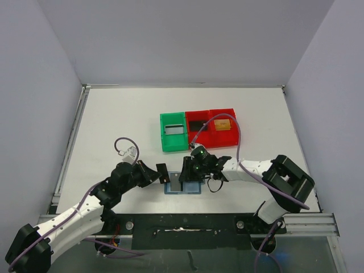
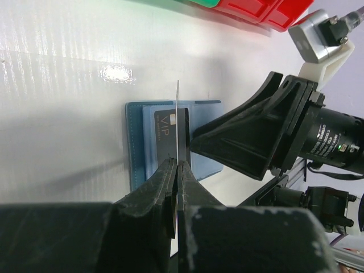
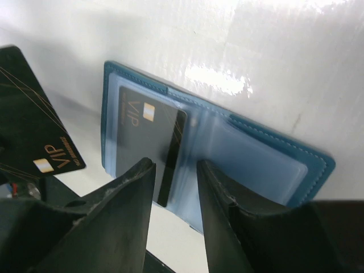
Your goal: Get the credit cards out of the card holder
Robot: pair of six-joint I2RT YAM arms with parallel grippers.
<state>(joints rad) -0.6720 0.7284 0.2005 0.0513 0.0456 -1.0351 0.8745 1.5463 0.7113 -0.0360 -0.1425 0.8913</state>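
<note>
Right wrist view: a dark grey VIP credit card [image 3: 145, 142] is lodged in a clear sleeve of the open light-blue bifold card holder [image 3: 256, 165], which is laid flat. The right gripper [image 3: 175, 166] is parted above the card, whose exposed edge should be pinched squarely and drawn out level. A second card [image 2: 178, 114] is clamped in the left gripper [image 2: 177, 165]. A white glossy tabletop [image 1: 114, 114], a green plastic bin [image 1: 165, 145], red plastic bins [image 1: 224, 114] and grey walls [image 1: 187, 40] are shown.

The card holder [image 1: 183, 190] lies opened flat, interior up. It is a light-blue bifold with stitched edges and a clear plastic sleeve on each panel.

The first credit card [image 3: 145, 136] is black with gold "VIP" lettering and a gold chip. It lies flat inside the sleeve of the panel nearer the left arm.

The second credit card [image 3: 34, 125], of matching design, is outside the holder, just beside that panel. It is held tilted in the air, clamped between the closed fingers of the left gripper [image 2: 177, 168].
</note>
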